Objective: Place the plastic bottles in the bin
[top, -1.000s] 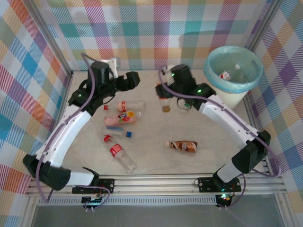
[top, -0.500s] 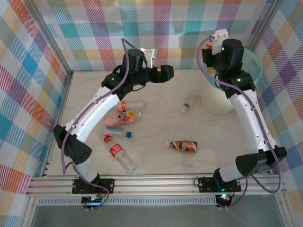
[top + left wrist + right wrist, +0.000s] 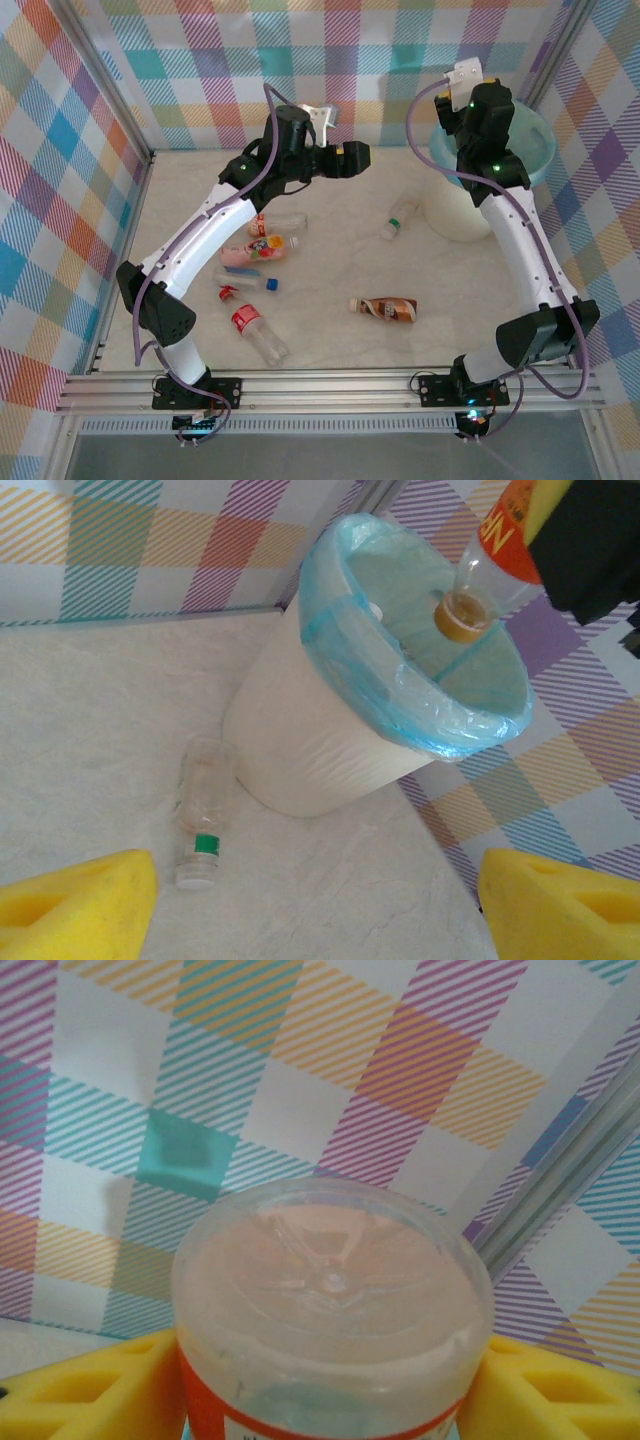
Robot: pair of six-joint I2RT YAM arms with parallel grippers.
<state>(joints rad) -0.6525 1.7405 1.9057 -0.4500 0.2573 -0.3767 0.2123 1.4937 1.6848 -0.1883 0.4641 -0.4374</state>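
The right end effector (image 3: 325,1390) clamps a bottle (image 3: 497,548), cap down, with the bin (image 3: 300,755) beneath it. Part the jaws fully without swinging, so it drops inside the rim. The left end effector (image 3: 320,905) hangs open, empty.

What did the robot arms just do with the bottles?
The right gripper lifted the orange-labelled bottle off the table and swung it over the bin, cap down. The left gripper, open, moved right and turned toward the bin. The brown bottle and the cluster of bottles stayed put.
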